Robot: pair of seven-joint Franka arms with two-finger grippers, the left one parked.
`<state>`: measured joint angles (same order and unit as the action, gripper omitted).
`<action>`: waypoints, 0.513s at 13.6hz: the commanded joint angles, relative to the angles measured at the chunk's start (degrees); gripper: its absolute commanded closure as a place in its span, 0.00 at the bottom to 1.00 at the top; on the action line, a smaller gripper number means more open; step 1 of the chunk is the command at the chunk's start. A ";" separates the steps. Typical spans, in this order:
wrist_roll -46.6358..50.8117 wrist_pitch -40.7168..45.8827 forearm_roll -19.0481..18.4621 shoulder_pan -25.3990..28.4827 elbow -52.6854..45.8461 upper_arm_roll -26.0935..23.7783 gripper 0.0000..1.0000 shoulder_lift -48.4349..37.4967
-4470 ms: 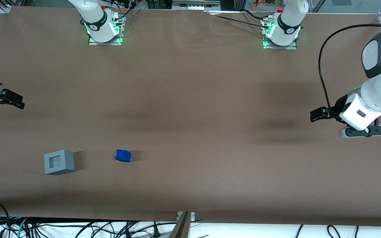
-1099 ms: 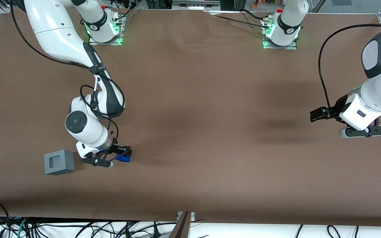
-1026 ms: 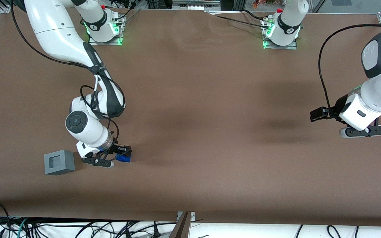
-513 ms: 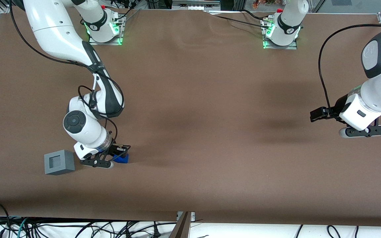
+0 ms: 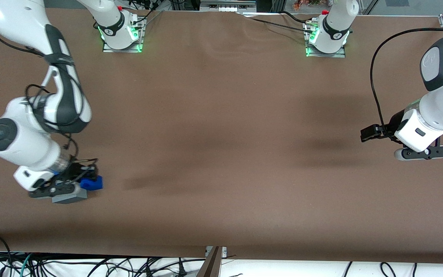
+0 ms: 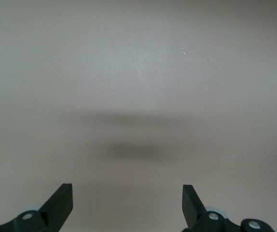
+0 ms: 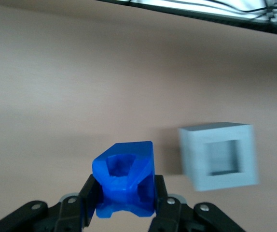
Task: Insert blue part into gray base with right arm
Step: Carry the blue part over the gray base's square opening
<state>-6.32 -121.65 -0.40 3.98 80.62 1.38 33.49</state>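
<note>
My right arm's gripper (image 5: 87, 181) is shut on the blue part (image 5: 92, 184), held above the table near the front edge at the working arm's end. In the right wrist view the blue part (image 7: 125, 180) sits clamped between both black fingers (image 7: 89, 199). The gray base (image 5: 69, 197) stands on the table right beside the held part, mostly hidden under the gripper and wrist in the front view. In the right wrist view the gray base (image 7: 219, 155) shows whole, with its square recess facing up.
The brown table cover (image 5: 221, 154) spreads across the whole scene. Both arm bases (image 5: 120, 32) with green lights stand at the table's edge farthest from the front camera. Cables (image 5: 90, 265) lie below the table's front edge.
My gripper closed on the blue part, lifted it off the table and carried it sideways to the gray base. The base has not moved.
</note>
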 commanded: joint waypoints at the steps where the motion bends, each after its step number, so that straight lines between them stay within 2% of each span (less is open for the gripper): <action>1: -6.75 0.36 0.05 -3.88 0.76 -0.86 0.75 -0.26; 7: -14.23 -0.17 0.14 -7.76 0.76 -0.86 0.75 0.70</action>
<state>-18.12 -121.65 -0.39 -2.39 81.12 1.33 34.29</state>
